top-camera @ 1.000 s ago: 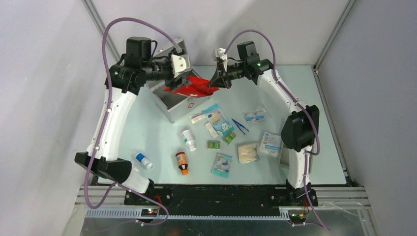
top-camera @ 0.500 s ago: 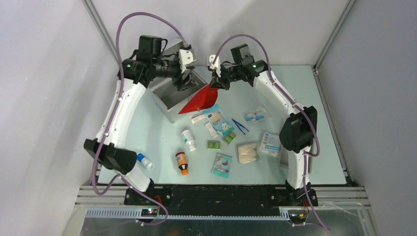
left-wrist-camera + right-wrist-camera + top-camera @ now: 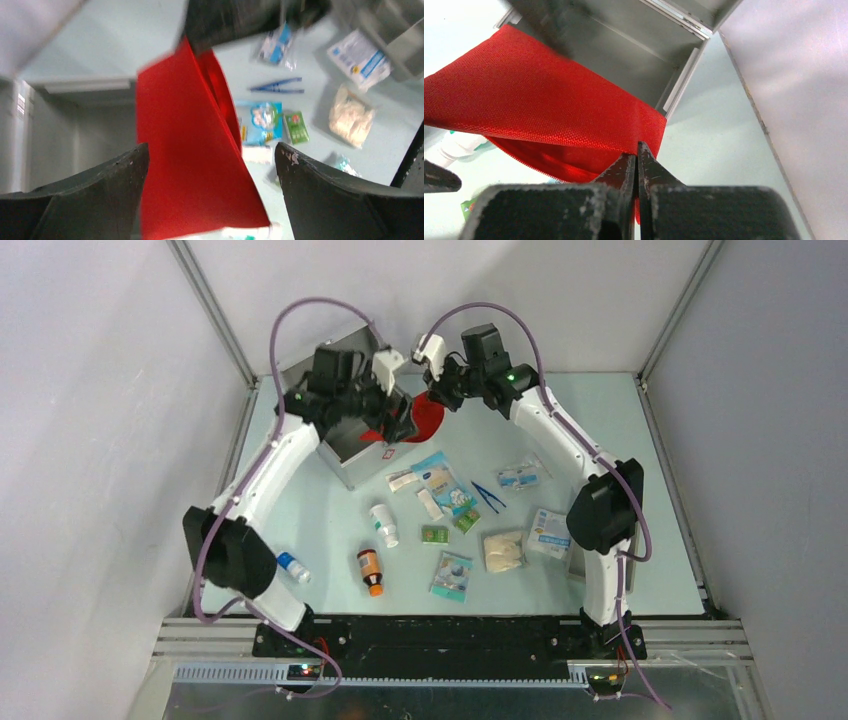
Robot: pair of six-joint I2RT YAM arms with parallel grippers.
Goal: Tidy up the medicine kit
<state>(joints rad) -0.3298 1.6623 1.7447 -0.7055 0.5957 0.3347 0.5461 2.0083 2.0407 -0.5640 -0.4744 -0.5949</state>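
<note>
Right gripper (image 3: pixel 638 150) pinched shut on red pouch (image 3: pixel 539 100) edge, just beside open medicine kit (image 3: pixel 644 55); left gripper (image 3: pixel 211 150) near kit too, jaws wide, gripping nothing.

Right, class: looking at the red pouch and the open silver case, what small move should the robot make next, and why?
Probably close the left gripper on the pouch's free edge. The right gripper alone pinches the red pouch by its edge. The left gripper stands open around the pouch without gripping, and the kit lies open just beyond, its visible inside bare.
</note>
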